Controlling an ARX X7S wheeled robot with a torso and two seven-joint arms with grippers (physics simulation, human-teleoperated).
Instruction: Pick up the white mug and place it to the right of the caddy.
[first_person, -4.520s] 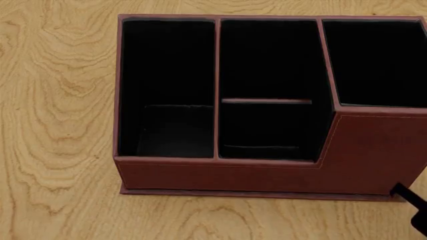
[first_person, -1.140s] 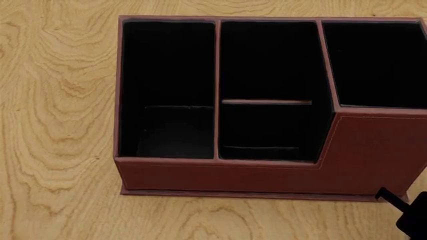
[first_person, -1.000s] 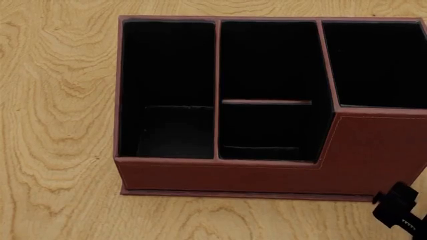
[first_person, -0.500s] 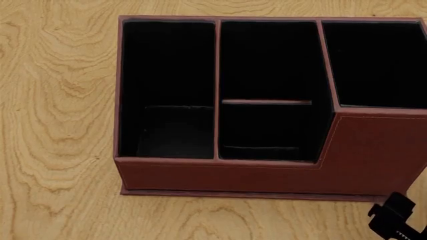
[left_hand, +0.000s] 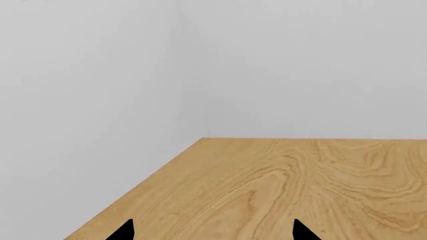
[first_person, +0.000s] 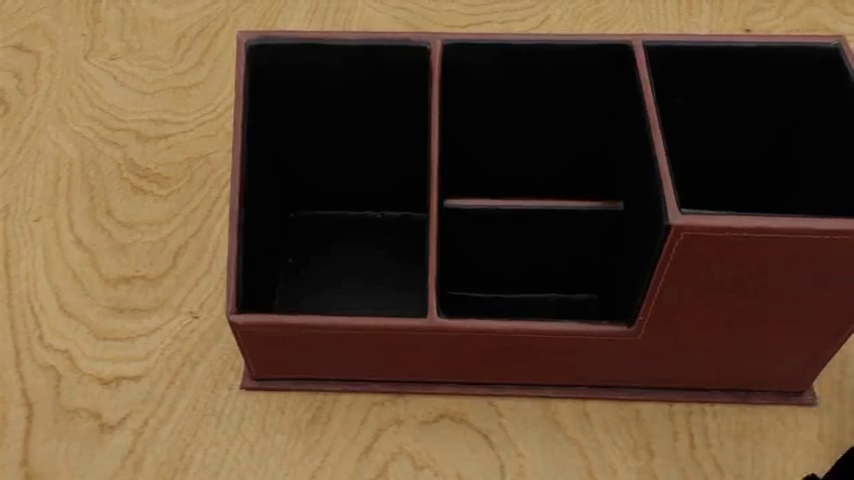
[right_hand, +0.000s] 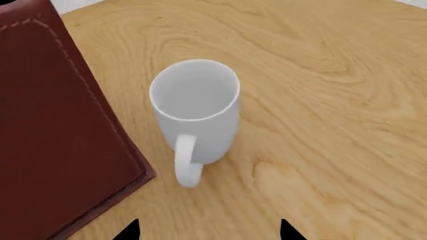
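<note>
**White mug upright beside the caddy, both sets of fingers released**

Nearest us in the right wrist view, the right gripper (right_hand: 208, 231) shows two black fingers (right_hand: 128, 232) spread apart, grasping nothing. Just beyond them the white mug (right_hand: 195, 116) stands upright on the table (right_hand: 333, 100), handle toward the gripper, close beside the caddy (right_hand: 53, 130) wall without touching. The left gripper (left_hand: 212, 231) is likewise released over bare table, a pale wall (left_hand: 267, 65) farthest off.

white mug (right_hand: 195, 115) upright on table (right_hand: 333, 100), just beside caddy (right_hand: 53, 125), not touching
</note>
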